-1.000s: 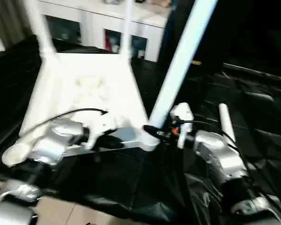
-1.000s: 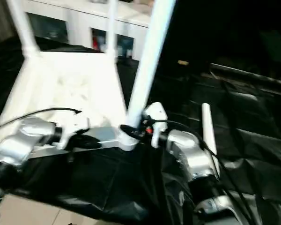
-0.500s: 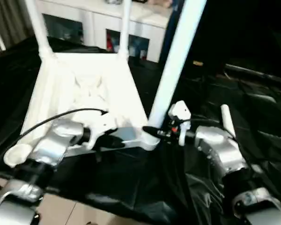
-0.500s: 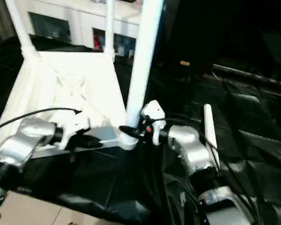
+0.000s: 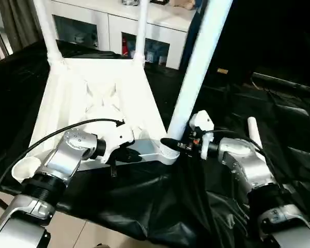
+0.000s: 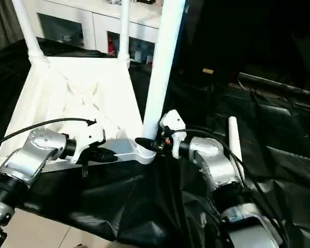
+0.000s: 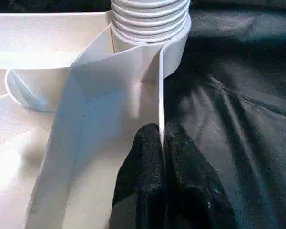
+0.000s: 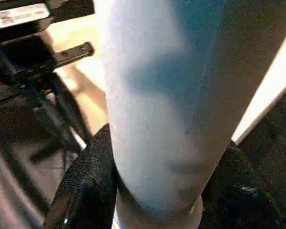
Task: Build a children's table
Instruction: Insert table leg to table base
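on the black sheet the table top is lying upside down. 2 legs are standing at far corners. right gripper is squeezing leg no. 3 at the near right corner socket. left gripper is pinching the near rim shut. 4th leg is lying loose, w/ its near left socket waiting.

All three standing legs run off the top edge, including the near leg. The loose leg at three o'clock is half hidden behind the right forearm.
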`<state>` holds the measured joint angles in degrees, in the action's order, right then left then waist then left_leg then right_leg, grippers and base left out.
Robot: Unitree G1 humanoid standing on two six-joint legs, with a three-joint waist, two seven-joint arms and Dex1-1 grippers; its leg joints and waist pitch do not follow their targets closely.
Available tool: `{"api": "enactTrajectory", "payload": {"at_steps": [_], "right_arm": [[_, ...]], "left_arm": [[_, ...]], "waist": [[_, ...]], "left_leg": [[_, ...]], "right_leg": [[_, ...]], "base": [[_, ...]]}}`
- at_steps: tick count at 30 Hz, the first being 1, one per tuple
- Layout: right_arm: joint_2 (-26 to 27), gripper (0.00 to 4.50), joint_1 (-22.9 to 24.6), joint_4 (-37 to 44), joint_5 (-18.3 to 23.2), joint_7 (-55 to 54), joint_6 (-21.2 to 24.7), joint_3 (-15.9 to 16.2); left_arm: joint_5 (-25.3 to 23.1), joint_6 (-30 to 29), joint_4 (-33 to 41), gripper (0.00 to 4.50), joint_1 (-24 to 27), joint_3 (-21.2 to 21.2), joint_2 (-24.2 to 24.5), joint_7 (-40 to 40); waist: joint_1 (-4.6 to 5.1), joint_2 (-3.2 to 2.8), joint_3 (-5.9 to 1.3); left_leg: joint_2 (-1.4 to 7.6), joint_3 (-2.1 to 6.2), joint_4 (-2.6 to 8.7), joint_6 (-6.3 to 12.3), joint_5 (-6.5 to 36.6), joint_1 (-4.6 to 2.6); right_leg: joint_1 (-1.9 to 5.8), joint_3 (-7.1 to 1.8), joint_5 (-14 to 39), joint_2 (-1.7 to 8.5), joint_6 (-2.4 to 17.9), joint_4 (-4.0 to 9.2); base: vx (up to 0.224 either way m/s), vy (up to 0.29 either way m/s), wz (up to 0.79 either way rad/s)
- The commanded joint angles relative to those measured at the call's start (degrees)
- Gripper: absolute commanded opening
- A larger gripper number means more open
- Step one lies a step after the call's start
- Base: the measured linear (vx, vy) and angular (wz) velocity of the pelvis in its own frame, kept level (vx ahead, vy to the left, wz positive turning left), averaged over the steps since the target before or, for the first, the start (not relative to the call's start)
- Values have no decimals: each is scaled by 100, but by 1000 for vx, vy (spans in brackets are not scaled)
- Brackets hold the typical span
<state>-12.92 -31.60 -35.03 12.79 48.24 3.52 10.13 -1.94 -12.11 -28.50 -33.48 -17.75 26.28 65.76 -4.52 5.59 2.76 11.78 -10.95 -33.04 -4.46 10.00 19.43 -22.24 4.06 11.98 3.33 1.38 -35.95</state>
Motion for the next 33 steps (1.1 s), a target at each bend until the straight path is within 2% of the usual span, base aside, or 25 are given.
{"api": "enactTrajectory", "payload": {"at_steps": [1,2,5,6,7,8,9,10,11,12,14,15,18,22,25,29,31,33], "right_arm": [[-6,189,56,-834,-461,-1151,342,-214],[143,189,-61,-1064,-445,-1734,367,-391],[263,189,-157,-1239,-407,-2175,389,-536],[358,189,-237,-1376,-372,-2512,401,-644],[619,189,-474,-1804,-293,-3337,312,-852],[710,189,-557,-1956,-261,-3589,270,-914],[781,189,-620,-2073,-258,-3837,232,-954],[838,189,-662,-2155,-243,-3984,183,-984],[923,189,-724,-2282,-237,-4187,156,-1012],[998,189,-778,-2386,-266,-4306,111,-995],[1152,189,-899,-2596,-313,-4446,74,-964],[1226,189,-960,-2700,-320,-4502,71,-963],[1285,188,-1008,-2732,-348,-4501,58,-931],[1362,188,-1133,-2940,-412,-4509,-73,-946],[1472,188,-1245,-3059,-324,-4385,-102,-1087],[1481,188,-1322,-3046,-350,-4115,-318,-1077],[1471,258,-1372,-2996,-214,-3815,-440,-1176],[1423,258,-1406,-2896,-104,-3598,-478,-1253]], "left_arm": [[189,-32,179,0,-184,6,-239,38],[109,-88,75,0,-273,14,-396,-221],[39,-154,-15,0,-354,11,-525,-425],[0,-236,-74,0,-417,13,-636,-574],[-134,-572,-307,0,-635,64,-1024,-1229],[-186,-705,-407,0,-718,96,-1170,-1497],[-237,-796,-498,0,-788,120,-1283,-1728],[-271,-873,-556,0,-833,127,-1361,-1869],[-319,-973,-617,0,-893,134,-1481,-2080],[-341,-1066,-627,0,-931,130,-1584,-2206],[-321,-1281,-569,0,-980,146,-1769,-2386],[-326,-1363,-503,0,-980,144,-1828,-2410],[-293,-1431,-421,0,-941,170,-1839,-2361],[-334,-1408,-580,0,-971,211,-1821,-2455],[-347,-1375,-647,0,-975,241,-1735,-2488],[-359,-1289,-650,0,-968,260,-1659,-2437],[-330,-1265,-636,0,-954,282,-1618,-2388],[-302,-1238,-614,0,-930,292,-1571,-2314]], "waist": [[-12,-127,-240],[30,-121,-238],[45,-129,-247],[48,-130,-244],[59,-133,-255],[92,-135,-256],[71,-119,-270],[67,-124,-270],[43,-120,-291],[46,-78,-312],[36,-86,-335],[32,-55,-324],[39,-74,-302],[61,-83,-287],[73,-92,-284],[78,-97,-282],[81,-99,-295],[83,-110,-294]], "left_leg": [[208,176,435,-278,2042,-36],[201,199,452,-327,2046,-4],[195,195,427,-324,2107,-57],[194,190,427,-299,2110,-49],[194,180,425,-278,2034,-42],[194,159,421,-342,1984,-70],[178,159,400,-353,1982,-78],[178,156,402,-335,1926,-48],[182,142,394,-304,1775,-35],[179,127,386,-262,1574,2],[161,107,367,-187,1287,41],[155,97,360,-130,1215,49],[154,108,376,-89,1298,64],[167,124,393,-153,1580,44],[172,131,404,-155,1688,41],[177,135,406,-152,1735,40],[178,132,401,-131,1664,53],[182,122,403,-103,1584,48]], "right_leg": [[133,-332,2551,553,708,615],[150,-319,2669,555,663,618],[108,-322,2673,557,654,642],[113,-326,2646,553,658,646],[113,-338,2482,547,693,631],[71,-343,2290,517,776,597],[96,-328,2290,527,775,600],[109,-335,2221,531,768,596],[114,-341,1908,523,774,571],[146,-343,1502,506,821,527],[175,-340,1009,497,897,469],[176,-335,920,492,899,472],[179,-323,1260,496,785,511],[146,-320,1672,502,708,554],[132,-327,1799,508,688,569],[126,-326,1855,515,680,580],[143,-332,1674,512,724,558],[142,-332,1441,499,808,536]], "base": [[0,0,0],[0,0,0],[0,0,0],[0,0,0],[0,0,0],[0,0,0],[0,0,0],[0,0,0],[0,0,0],[0,0,0],[0,0,0],[0,0,0],[0,0,0],[0,0,0],[0,0,0],[0,0,0],[0,0,0],[0,0,0]]}}
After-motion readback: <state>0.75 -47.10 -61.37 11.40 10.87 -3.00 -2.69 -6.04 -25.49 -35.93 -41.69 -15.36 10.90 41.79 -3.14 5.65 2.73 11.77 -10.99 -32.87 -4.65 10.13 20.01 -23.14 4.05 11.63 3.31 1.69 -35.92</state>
